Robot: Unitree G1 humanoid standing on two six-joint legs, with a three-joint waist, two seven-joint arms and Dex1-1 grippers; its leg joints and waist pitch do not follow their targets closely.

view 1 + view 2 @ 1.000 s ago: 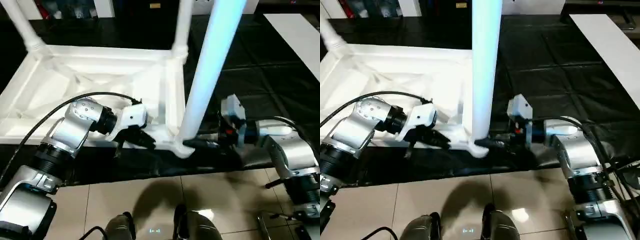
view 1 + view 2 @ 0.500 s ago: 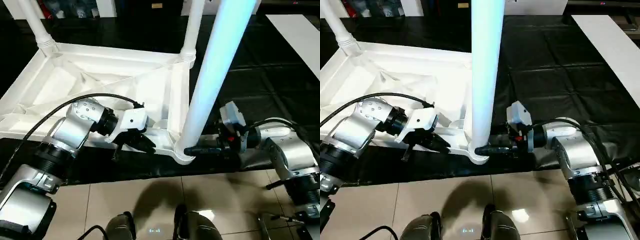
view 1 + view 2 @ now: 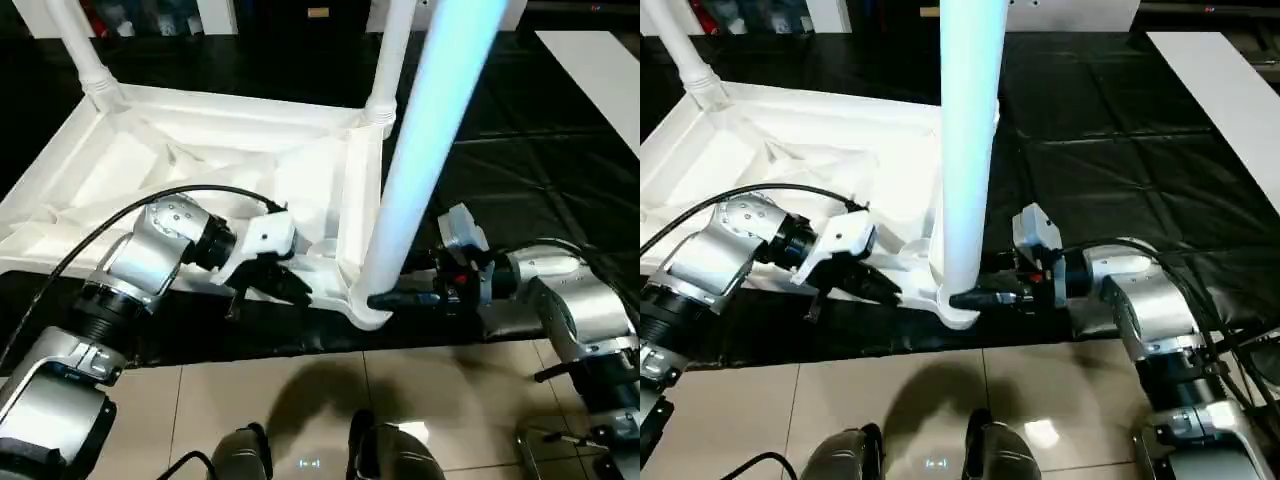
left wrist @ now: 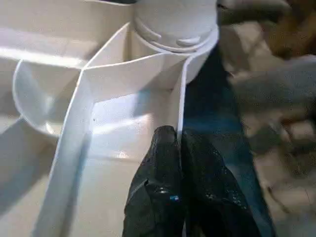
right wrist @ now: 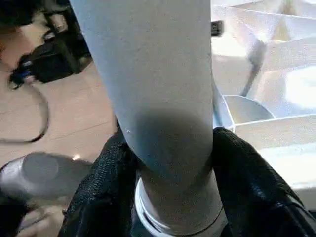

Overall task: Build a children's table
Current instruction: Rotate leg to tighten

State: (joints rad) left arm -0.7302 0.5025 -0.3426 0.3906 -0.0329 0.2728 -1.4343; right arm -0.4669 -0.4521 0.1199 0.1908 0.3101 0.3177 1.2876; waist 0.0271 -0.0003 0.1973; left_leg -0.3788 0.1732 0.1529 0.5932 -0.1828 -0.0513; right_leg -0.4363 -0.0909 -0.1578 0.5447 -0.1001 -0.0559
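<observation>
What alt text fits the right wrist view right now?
The right gripper has its two black fingers on either side of an upright white table leg, just above the leg's base in its corner socket. The ribbed underside of the tabletop lies beyond.

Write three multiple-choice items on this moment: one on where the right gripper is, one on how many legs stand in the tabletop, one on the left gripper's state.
1. Where is the right gripper?
A. At the base of the near leg
B. On a far leg
C. Resting on the floor

2. How many legs stand upright in the upturned tabletop?
A. One
B. Three
C. Five

3. What is the left gripper doing?
A. Hanging wide open
B. Shut on the tabletop's thin edge wall
C. Holding a loose leg

Key: 1 A, its fingers flank the leg just above the corner socket. 2 B, two far legs and the near one show. 3 B, its fingers pinch the wall from both sides.
</observation>
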